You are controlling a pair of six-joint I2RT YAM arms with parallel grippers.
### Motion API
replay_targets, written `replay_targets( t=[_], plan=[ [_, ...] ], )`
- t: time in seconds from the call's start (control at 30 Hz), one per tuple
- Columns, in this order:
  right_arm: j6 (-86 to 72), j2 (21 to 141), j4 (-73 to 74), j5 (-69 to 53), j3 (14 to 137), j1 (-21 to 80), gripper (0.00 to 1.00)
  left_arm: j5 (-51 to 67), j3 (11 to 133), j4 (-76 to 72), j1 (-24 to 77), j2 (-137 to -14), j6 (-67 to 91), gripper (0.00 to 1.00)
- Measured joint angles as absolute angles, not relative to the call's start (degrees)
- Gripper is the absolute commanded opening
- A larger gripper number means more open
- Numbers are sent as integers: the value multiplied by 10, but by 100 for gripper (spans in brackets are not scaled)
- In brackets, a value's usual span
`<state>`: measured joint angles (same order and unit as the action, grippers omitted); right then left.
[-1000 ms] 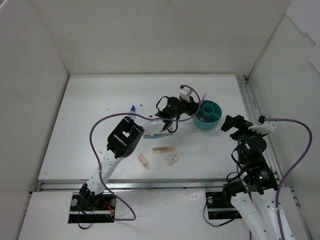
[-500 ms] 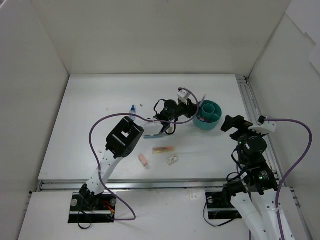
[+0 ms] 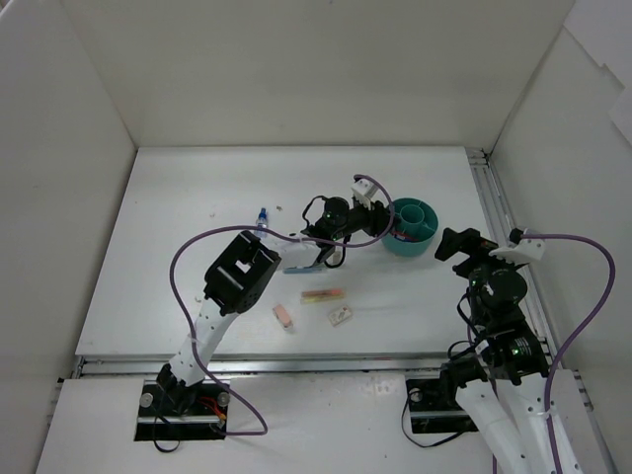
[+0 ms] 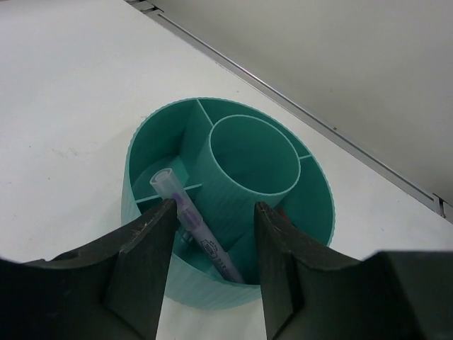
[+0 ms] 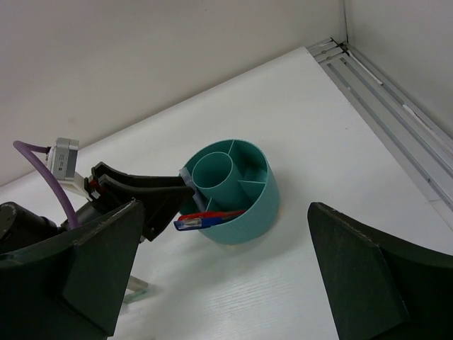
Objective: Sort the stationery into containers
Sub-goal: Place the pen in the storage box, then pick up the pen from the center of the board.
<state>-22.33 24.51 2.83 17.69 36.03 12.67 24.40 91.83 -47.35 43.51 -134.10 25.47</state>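
Left pincer (image 4: 214,207), fingers (image 4: 145,262) apart, straddles a grey pen (image 4: 198,234) leaning inside the teal bowl's (image 4: 134,177) near rim.

The pale pen (image 4: 190,221) leans in an outer compartment of the teal bowl (image 4: 311,212), its lower end hidden behind the near wall. The left gripper's fingers (image 4: 145,265) run off the bottom edge. From above, the left gripper (image 3: 385,223) covers the bowl's left rim, and the white specks (image 3: 210,212) at far left are too small to name. In the right wrist view, a clear item (image 5: 138,291) is half hidden by a dark finger (image 5: 92,276).
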Motion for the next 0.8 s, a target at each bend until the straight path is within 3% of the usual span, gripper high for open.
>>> replay_targets(
  t=[0.07,0.13,0.17,0.2,0.27,0.5,0.67,0.8],
  plan=[
    [-223,245,28,175,360,127,98,244,913,-473,435,-1337,255,44],
    [-223,245,28,170,360,127,98,245,904,-472,435,-1329,252,54],
    [-221,245,28,166,360,127,98,246,897,-468,435,-1321,250,63],
    [-218,246,28,160,360,127,98,248,889,-465,435,-1313,246,63],
    [-211,249,25,146,360,127,98,252,869,-457,434,-1289,241,99],
    [-172,311,15,64,366,127,98,320,810,-449,402,-1160,253,100],
    [-120,374,15,-26,384,131,98,387,727,-461,313,-1044,293,100],
    [-60,453,17,-84,425,188,98,375,639,-373,244,-939,292,100]
  ],
)
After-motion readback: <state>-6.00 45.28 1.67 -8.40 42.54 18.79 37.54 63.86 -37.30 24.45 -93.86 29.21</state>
